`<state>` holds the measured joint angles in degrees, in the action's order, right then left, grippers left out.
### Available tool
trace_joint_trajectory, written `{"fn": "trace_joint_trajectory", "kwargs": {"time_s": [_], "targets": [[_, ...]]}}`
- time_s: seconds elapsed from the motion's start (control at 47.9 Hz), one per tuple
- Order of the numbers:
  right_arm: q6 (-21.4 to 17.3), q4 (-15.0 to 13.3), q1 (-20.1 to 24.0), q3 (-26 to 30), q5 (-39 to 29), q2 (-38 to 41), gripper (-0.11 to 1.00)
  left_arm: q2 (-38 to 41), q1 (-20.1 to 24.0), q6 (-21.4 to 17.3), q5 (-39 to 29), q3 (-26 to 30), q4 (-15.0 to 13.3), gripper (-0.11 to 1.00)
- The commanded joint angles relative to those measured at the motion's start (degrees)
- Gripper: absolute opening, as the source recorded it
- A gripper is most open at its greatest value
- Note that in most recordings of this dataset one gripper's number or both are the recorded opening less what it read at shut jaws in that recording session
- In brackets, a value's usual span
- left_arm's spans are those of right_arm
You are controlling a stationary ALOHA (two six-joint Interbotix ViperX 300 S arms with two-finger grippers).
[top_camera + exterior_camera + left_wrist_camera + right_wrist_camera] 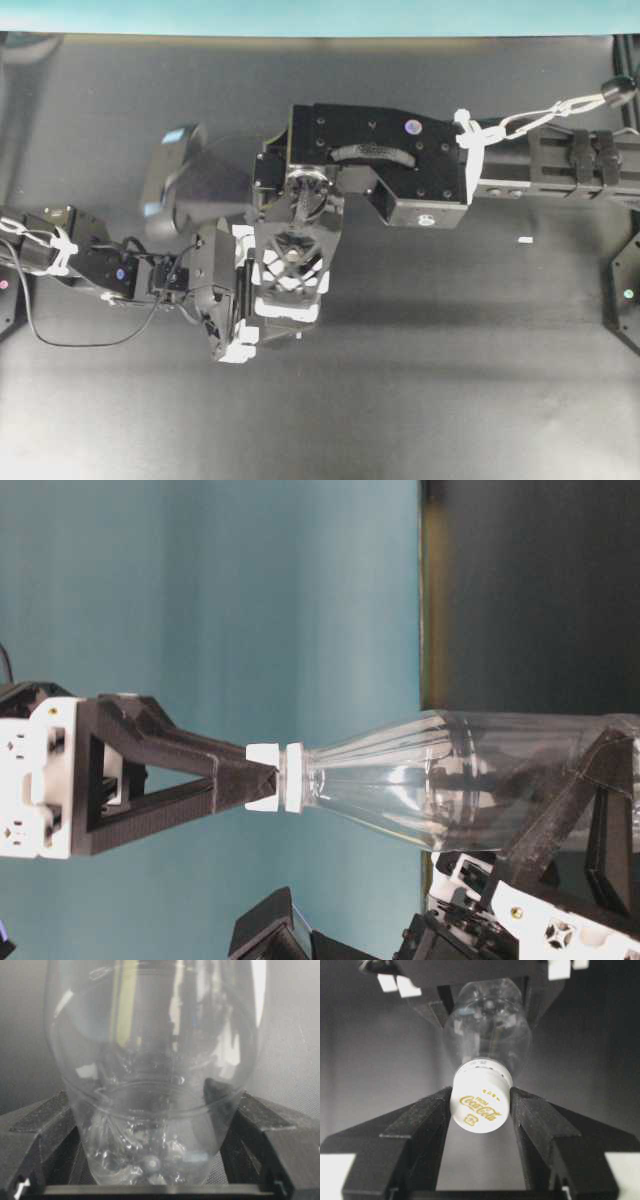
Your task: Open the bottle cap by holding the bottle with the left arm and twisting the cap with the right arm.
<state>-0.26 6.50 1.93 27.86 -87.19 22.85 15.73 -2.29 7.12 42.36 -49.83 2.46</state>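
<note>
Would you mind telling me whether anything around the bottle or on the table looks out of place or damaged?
Nothing looks damaged: the bottle is intact, its white cap still on, between the right gripper's jaws. The only stray item is a tiny white scrap lying alone on the dark table, beside the right arm.

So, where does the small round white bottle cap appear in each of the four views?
Overhead: hidden beneath the right gripper.
Table-level: small round white bottle cap left of centre, pinched by that gripper.
Left wrist: not visible; only the clear plastic bottle body.
Right wrist: cap in the centre, between black fingers.
Shared landmark: the bottle, seen in three views.
</note>
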Motion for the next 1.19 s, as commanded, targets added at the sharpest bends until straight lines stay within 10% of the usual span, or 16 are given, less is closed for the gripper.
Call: {"fn": "trace_joint_trajectory", "kwargs": {"time_s": [0.0,0.397,1.169], "targets": [[5.19,-0.26,0.09,0.26,0.62,-0.18,0.38,0.62,-0.26,0.09,-0.53,0.26,0.18,0.82],[24.17,-1.41,1.49,-0.44,1.85,-0.18,0.38,0.62,-0.26,0.09,-0.62,0.35,0.18,0.82],[24.08,-3.34,2.11,-3.78,5.19,-2.11,0.38,0.62,-0.26,0.09,-0.62,0.35,0.18,0.82]]}}
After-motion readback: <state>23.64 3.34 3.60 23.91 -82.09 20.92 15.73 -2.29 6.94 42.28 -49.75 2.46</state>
